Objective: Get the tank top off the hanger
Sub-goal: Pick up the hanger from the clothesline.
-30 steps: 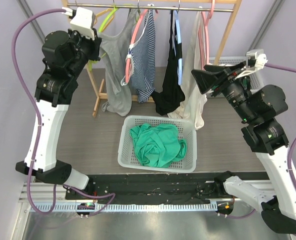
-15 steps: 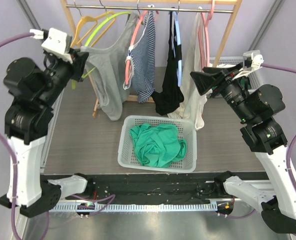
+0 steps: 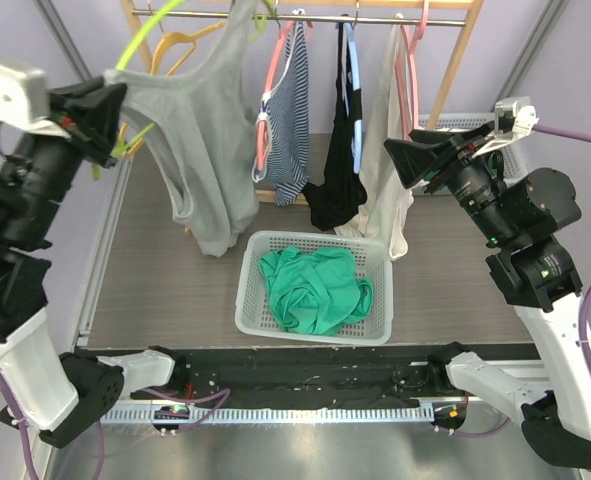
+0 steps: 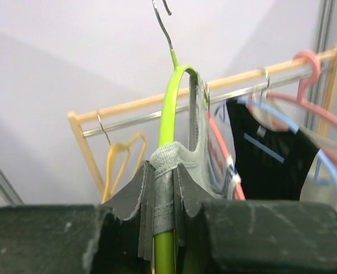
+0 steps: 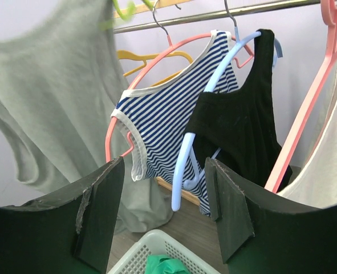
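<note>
Left wrist, left gripper (image 4: 163, 191) pinching green hanger (image 4: 168, 111) and tank top (image 4: 177, 155)

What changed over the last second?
Left hand, still shut on the green hanger and a strap of the grey tank top, swung left, away from the rack, dragging both along and stretching the top out. Right hand stayed open in place; basket, striped top and black top unchanged.

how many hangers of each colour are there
pink hangers: 2
blue hanger: 1
yellow hanger: 1
green hanger: 1
total: 5
</note>
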Motion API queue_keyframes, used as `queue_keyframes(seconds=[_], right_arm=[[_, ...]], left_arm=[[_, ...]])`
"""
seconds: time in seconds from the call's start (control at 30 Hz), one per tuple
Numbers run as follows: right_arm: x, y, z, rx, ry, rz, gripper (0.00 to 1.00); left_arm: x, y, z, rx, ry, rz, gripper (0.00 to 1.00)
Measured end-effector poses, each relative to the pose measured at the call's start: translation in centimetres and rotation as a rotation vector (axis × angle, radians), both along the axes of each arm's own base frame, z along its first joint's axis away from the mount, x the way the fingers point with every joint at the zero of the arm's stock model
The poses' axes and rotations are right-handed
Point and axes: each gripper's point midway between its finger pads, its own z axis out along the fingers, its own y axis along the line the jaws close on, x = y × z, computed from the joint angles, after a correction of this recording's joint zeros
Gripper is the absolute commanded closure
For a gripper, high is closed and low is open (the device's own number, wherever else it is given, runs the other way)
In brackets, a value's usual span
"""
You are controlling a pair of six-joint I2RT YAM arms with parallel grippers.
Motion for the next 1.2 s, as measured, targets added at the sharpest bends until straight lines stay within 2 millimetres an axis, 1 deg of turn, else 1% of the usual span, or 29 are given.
queue_keyframes(seconds=[0.03,0.07,0.1,0.2,0.33,0.4,0.5,0.57,0.67,0.8,1.0,1.2], right_arm=[[0.0,0.0,0.2,0.000,-0.002,0.000,0.34],[0.0,0.0,0.3,0.001,-0.004,0.000,0.34],[0.0,0.0,0.5,0.001,-0.006,0.000,0.34],[0.2,0.1,0.6,-0.003,-0.004,-0.001,0.33],[0.6,0.2,0.1,-0.012,0.016,-0.001,0.33],[0.8,0.3,-0.2,-0.017,0.027,-0.001,0.33],[0.9,0.4,-0.4,-0.019,0.032,-0.001,0.33],[0.9,0.4,-0.3,-0.019,0.032,-0.001,0.33],[0.8,0.3,-0.3,-0.019,0.030,-0.001,0.33],[0.5,0.2,-0.2,-0.021,0.024,-0.003,0.33],[-0.4,-0.3,0.4,-0.024,-0.007,-0.009,0.33],[-1.0,-0.9,1.0,-0.022,-0.029,-0.022,0.33]], left_arm=[[-0.7,0.3,1.2,-0.021,-0.034,-0.001,1.00],[-2.0,0.8,3.0,-0.053,-0.086,-0.002,1.00],[-3.1,1.2,4.3,-0.077,-0.130,-0.004,1.00],[-6.3,1.9,7.1,-0.128,-0.232,-0.027,1.00],[-11.2,2.4,9.5,-0.171,-0.346,-0.097,1.00],[-12.9,2.1,10.3,-0.175,-0.390,-0.144,1.00],[-14.0,1.4,11.0,-0.174,-0.428,-0.204,1.00],[-14.1,0.8,11.2,-0.168,-0.436,-0.237,1.00],[-13.3,-0.3,11.3,-0.164,-0.432,-0.284,1.00],[-10.7,-1.8,10.7,-0.166,-0.375,-0.326,1.00],[-6.2,-3.6,8.9,-0.151,-0.273,-0.355,1.00],[-3.9,-5.1,7.6,-0.120,-0.219,-0.394,1.00]])
